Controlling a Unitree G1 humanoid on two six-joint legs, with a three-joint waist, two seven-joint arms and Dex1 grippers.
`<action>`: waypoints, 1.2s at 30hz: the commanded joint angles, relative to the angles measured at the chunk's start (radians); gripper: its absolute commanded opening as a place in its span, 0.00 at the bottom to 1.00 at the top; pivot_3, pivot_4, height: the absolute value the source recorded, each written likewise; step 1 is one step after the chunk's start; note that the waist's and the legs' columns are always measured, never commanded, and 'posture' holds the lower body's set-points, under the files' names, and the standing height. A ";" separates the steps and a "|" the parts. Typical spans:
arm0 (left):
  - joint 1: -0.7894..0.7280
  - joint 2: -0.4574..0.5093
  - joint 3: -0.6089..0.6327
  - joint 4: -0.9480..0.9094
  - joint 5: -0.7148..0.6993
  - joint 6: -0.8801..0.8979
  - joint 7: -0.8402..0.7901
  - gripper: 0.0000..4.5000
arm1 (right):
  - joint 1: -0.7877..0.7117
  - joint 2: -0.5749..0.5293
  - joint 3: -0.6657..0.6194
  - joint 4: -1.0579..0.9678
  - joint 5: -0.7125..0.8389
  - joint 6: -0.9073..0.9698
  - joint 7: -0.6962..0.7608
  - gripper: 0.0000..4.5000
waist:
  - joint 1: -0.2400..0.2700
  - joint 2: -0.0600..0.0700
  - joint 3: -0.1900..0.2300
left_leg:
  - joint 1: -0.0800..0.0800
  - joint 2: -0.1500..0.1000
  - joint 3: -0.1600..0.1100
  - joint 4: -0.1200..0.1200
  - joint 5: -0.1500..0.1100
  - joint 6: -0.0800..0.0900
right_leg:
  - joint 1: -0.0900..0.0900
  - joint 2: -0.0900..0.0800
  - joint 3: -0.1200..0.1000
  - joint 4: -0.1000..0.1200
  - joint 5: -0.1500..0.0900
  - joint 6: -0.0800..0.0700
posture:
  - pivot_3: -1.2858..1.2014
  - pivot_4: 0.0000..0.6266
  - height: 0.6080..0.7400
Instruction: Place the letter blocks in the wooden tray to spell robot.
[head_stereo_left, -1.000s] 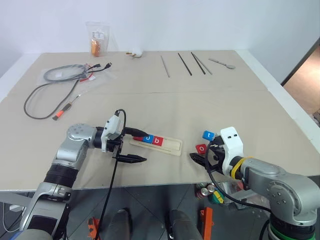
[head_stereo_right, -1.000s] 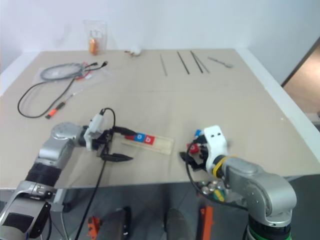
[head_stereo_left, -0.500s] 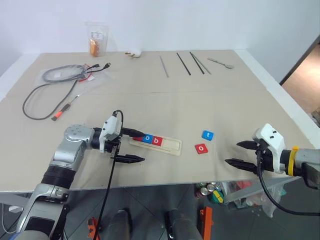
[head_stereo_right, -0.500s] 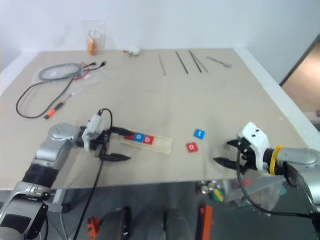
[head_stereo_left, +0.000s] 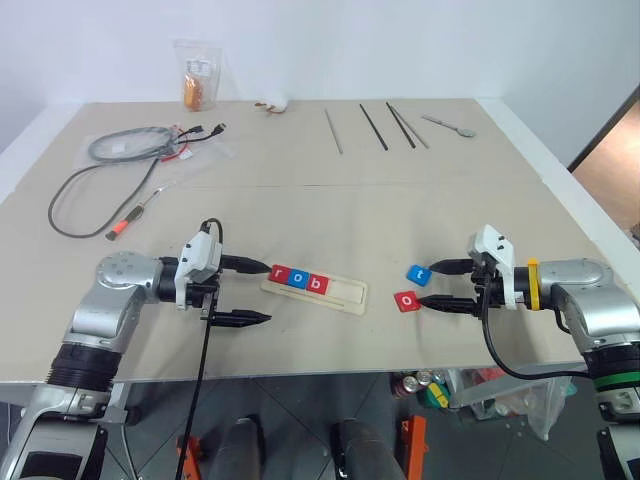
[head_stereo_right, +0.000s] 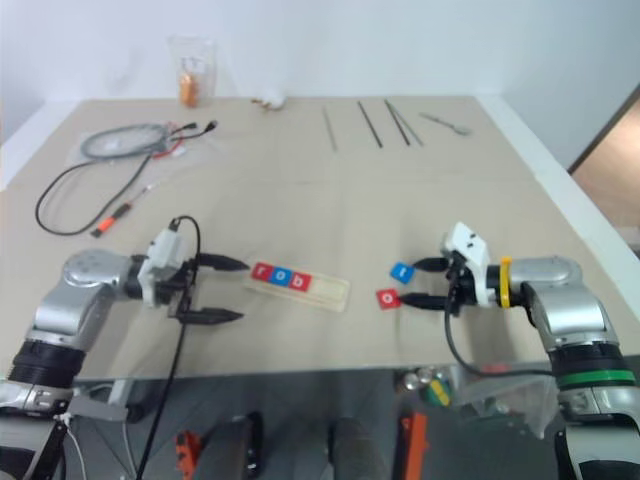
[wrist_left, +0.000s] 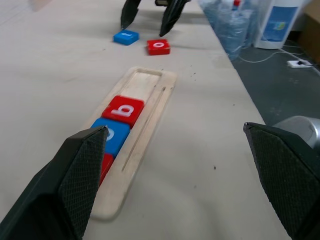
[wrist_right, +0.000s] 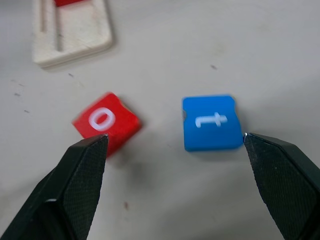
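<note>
The wooden tray lies near the table's front edge, with a red r, a blue o and a red b side by side at its left end. Its right part is bare. A blue t block and a red o block lie loose on the table right of the tray. My right gripper is open and points at them from the right, the fingertips just short of the t and the o. My left gripper is open at the tray's left end, holding nothing.
At the far left lie a coiled grey cable and a small screwdriver. A clear bag stands at the back. Thin rods and a spoon lie at the back, right of centre. The table's front edge runs close to both grippers.
My right gripper swung away from the loose blocks out to the right, rolled over, and came back pointing at them from the right. The left gripper drew back a little from the tray.
</note>
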 joint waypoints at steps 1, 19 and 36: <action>0.028 0.043 0.058 -0.095 -0.041 0.040 0.028 1.00 | -0.021 -0.023 -0.012 0.016 0.008 -0.036 0.074 0.99 | 0.000 0.000 0.000 | 0.000 0.000 0.000 0.000 0.000 0.000 | 0.000 0.000 0.000 0.000 0.000 0.000 | 0.52 0.24 1.00; 0.022 0.046 0.041 -0.107 -0.049 0.061 0.041 1.00 | 0.118 -0.053 -0.041 -0.123 0.048 0.009 0.106 0.99 | -0.001 0.000 0.000 | 0.001 0.000 0.000 0.001 0.000 0.000 | 0.000 0.000 0.000 0.001 0.001 -0.001 | 0.52 0.24 1.00; 0.029 0.058 0.050 -0.115 -0.053 0.061 0.039 1.00 | -0.028 0.062 0.055 0.030 -0.024 -0.047 0.120 0.99 | -0.005 0.000 0.000 | 0.003 0.000 0.001 0.003 0.000 0.000 | 0.001 0.000 0.002 0.001 0.004 -0.003 | 0.52 0.24 1.00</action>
